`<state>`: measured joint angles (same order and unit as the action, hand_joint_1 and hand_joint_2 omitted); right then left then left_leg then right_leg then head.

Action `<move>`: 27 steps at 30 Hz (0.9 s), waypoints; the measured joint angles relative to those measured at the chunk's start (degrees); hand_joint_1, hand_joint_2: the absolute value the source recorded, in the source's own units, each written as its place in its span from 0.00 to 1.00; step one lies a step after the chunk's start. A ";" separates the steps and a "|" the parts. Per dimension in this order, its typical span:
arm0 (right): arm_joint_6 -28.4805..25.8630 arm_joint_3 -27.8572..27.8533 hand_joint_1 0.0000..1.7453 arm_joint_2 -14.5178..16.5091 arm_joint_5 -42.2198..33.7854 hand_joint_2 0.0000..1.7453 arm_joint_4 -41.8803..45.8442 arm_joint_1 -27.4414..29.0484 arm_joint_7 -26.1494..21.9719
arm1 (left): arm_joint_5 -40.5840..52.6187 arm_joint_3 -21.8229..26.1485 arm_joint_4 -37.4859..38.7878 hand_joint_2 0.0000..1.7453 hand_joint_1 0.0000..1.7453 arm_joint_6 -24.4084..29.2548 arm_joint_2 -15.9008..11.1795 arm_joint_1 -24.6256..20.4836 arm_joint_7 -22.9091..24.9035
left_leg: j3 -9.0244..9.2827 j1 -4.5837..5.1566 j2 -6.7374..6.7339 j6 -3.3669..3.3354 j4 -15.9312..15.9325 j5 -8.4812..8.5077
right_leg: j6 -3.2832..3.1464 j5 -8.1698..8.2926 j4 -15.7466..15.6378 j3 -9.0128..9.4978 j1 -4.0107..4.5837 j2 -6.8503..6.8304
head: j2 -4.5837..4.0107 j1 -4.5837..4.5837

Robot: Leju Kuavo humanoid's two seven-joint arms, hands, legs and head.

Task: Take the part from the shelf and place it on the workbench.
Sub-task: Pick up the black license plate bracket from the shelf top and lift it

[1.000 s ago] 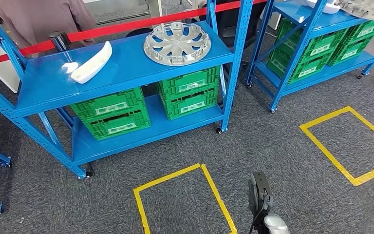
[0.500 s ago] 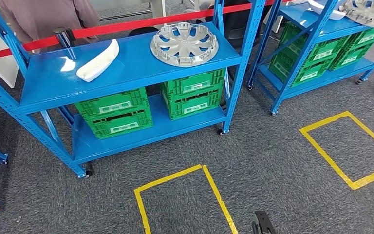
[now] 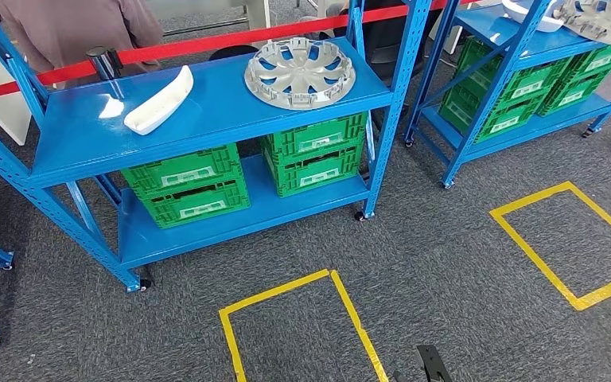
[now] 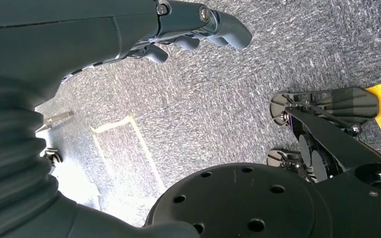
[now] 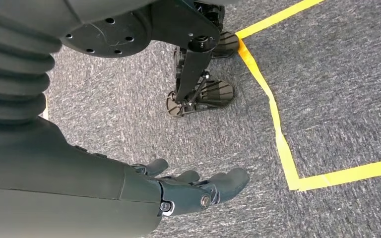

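Blue steel shelf [image 3: 79, 151], near unit: the upper level carried a white curved moulded part [image 3: 159, 99] at left and a silver wheel cover [image 3: 300, 73] at right, the two well apart, both lying flat. The lower level held two stacks of green crates [image 3: 187, 185], each with a white label whose writing was too small to read. A red barrier tape [image 3: 207, 44] ran behind the shelf, with a person [image 3: 75, 28] standing beyond it. A second blue shelf [image 3: 517, 79] at right carried more green crates and another wheel cover [image 3: 605, 16].

Grey carpet [image 3: 445, 255] bore two yellow tape rectangles [image 3: 561, 239].

Left hand [image 4: 188, 29]: over the carpet, fingers loosely extended, holding nothing. Right hand [image 5: 193, 188]: likewise over the carpet, fingers apart, empty.
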<state>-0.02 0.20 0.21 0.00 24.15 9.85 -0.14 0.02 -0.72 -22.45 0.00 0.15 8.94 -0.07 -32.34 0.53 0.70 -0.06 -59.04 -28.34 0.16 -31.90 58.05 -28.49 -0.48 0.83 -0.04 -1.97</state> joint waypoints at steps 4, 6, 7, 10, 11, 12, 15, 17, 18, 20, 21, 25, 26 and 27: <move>0.00 0.00 0.00 0.00 0.00 0.00 -0.05 0.00 -0.01 | 0.00 0.00 -0.07 1.00 0.00 0.01 0.02 0.00 0.00 | 0.00 0.00 0.00 0.00 0.02 0.00 | -0.01 -0.01 0.00 0.00 0.00 0.00 | 0.00 0.00; 0.00 0.01 0.00 0.01 0.00 0.50 -0.09 0.00 -0.02 | 0.00 0.00 -0.09 1.00 0.00 0.00 0.02 0.00 0.00 | 0.00 0.00 0.00 0.01 0.02 -0.01 | -0.01 -0.02 0.00 0.00 0.00 0.00 | 0.00 0.00; 0.00 0.01 0.00 0.01 0.00 0.75 -0.11 0.00 -0.02 | 0.00 0.00 -0.09 1.00 0.00 0.00 0.02 0.00 0.00 | 0.00 0.00 0.00 0.01 0.02 -0.01 | 0.00 -0.02 0.00 0.00 0.00 0.00 | 0.00 0.00; -0.03 -0.39 0.00 0.02 0.16 1.00 -0.26 -0.14 -0.02 | 0.03 0.01 -0.05 1.00 0.00 0.06 0.04 -0.17 -0.01 | -0.01 0.00 0.00 0.02 0.02 -0.01 | 0.03 -0.04 0.00 0.00 -0.01 0.00 | 0.00 0.00; -0.14 -0.94 0.00 0.07 0.53 1.00 -0.42 -0.32 -0.03 | 0.18 0.02 0.00 1.00 0.00 0.24 0.11 -0.34 -0.03 | -0.01 0.01 0.00 0.02 0.02 -0.01 | 0.03 -0.04 0.00 0.00 -0.01 0.00 | 0.00 0.00; -0.38 -1.77 0.00 0.14 1.21 1.00 -0.62 -0.56 -0.07 | 0.49 0.07 0.09 1.00 0.00 0.59 0.23 -0.58 -0.05 | -0.01 0.01 0.00 0.02 0.02 -0.01 | 0.04 -0.04 0.00 0.00 -0.01 0.00 | 0.00 -0.01; -1.71 -4.79 0.00 0.46 4.50 1.00 -1.27 -1.49 -0.30 | 2.20 0.41 0.46 1.00 0.00 2.46 0.77 -1.46 -0.20 | 0.00 0.01 0.01 0.02 0.02 -0.01 | 0.04 -0.04 0.00 0.01 -0.02 0.00 | 0.00 -0.01; -2.74 -6.88 0.00 0.76 7.02 1.00 -1.78 -2.11 -0.44 | 3.58 0.79 0.84 1.00 0.00 3.93 1.21 -2.13 -0.35 | 0.01 0.01 0.01 0.01 0.02 -0.01 | 0.04 -0.04 0.00 0.02 -0.02 0.00 | 0.00 -0.01; -3.23 -7.93 0.00 0.98 8.25 1.00 -2.05 -2.42 -0.47 | 4.27 0.99 1.06 1.00 0.00 4.67 1.43 -2.48 -0.44 | 0.01 0.01 0.01 0.01 0.02 -0.01 | 0.04 -0.03 0.00 0.03 -0.02 0.00 | 0.00 -0.01; -4.01 -9.67 0.00 1.36 10.23 1.00 -2.51 -2.92 -0.56 | 5.38 1.30 1.41 1.00 0.00 5.85 1.83 -3.01 -0.56 | 0.02 0.02 0.01 0.01 0.02 -0.01 | 0.04 -0.03 0.00 0.03 -0.02 0.00 | 0.00 -0.01; -4.20 -10.10 0.00 1.47 10.70 1.00 -2.62 -3.05 -0.59 | 5.65 1.37 1.49 1.00 0.00 6.13 1.93 -3.14 -0.58 | 0.02 0.02 0.01 0.01 0.02 -0.01 | 0.04 -0.03 0.00 0.03 -0.02 0.00 | 0.00 -0.01; -4.41 -10.58 0.00 1.53 11.19 1.00 -2.72 -3.14 -0.66 | 5.94 1.42 1.60 1.00 0.00 6.44 2.04 -3.25 -0.61 | 0.02 0.02 0.01 0.01 0.02 -0.01 | 0.04 -0.03 0.00 0.03 -0.02 0.00 | 0.00 0.00; -4.51 -10.85 0.00 1.58 11.47 1.00 -2.78 -3.19 -0.69 | 6.10 1.43 1.65 1.00 0.00 6.60 2.09 -3.30 -0.62 | 0.02 0.02 0.01 0.01 0.02 -0.01 | 0.04 -0.03 0.00 0.04 -0.02 0.00 | 0.00 -0.01; -4.83 -11.67 0.00 1.73 12.23 1.00 -2.97 -3.39 -0.81 | 6.55 1.52 1.80 0.75 0.00 7.08 2.25 -3.48 -0.68 | 0.02 0.02 0.01 0.01 0.02 -0.01 | 0.04 -0.03 0.00 0.04 -0.02 0.00 | 0.00 -0.02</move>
<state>-4.85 -11.47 1.94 12.23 21.19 6.47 -0.95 6.57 0.80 -20.65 7.08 2.40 5.46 -0.74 -32.32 0.54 0.71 -0.04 -59.02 -28.35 0.20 -31.93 58.05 -28.45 -0.50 0.83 -0.04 -1.98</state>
